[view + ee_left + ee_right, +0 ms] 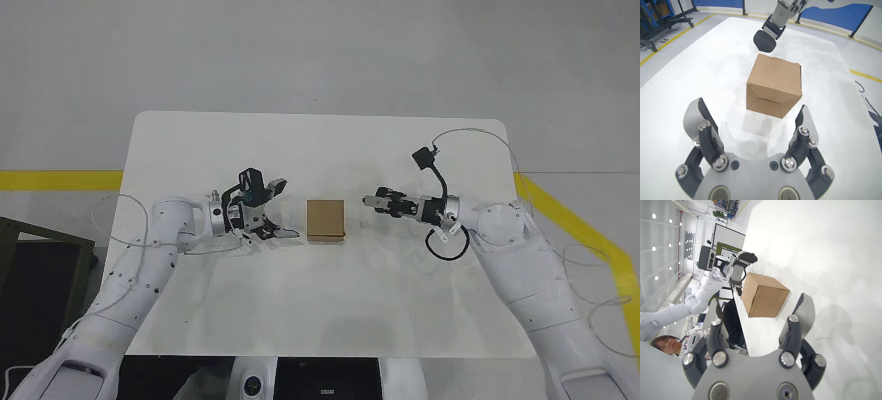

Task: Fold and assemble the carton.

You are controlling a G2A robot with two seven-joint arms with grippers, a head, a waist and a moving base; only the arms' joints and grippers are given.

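Observation:
A small brown carton (325,220) stands closed as a cube in the middle of the white table (320,300). In the left wrist view the carton (773,86) shows a tucked flap with a slot on the side facing my left gripper (751,111). That gripper (283,208) is open, a short way from the carton, with nothing between its fingers. On the carton's other side my right gripper (370,200) is also open and apart from it. In the right wrist view the carton (762,297) lies beyond the right gripper (761,306).
Yellow floor tape (60,180) runs past both sides of the table. A dark rack (35,280) stands beside the table's left edge. Cables (470,135) trail over the table's far right corner. The table surface around the carton is bare.

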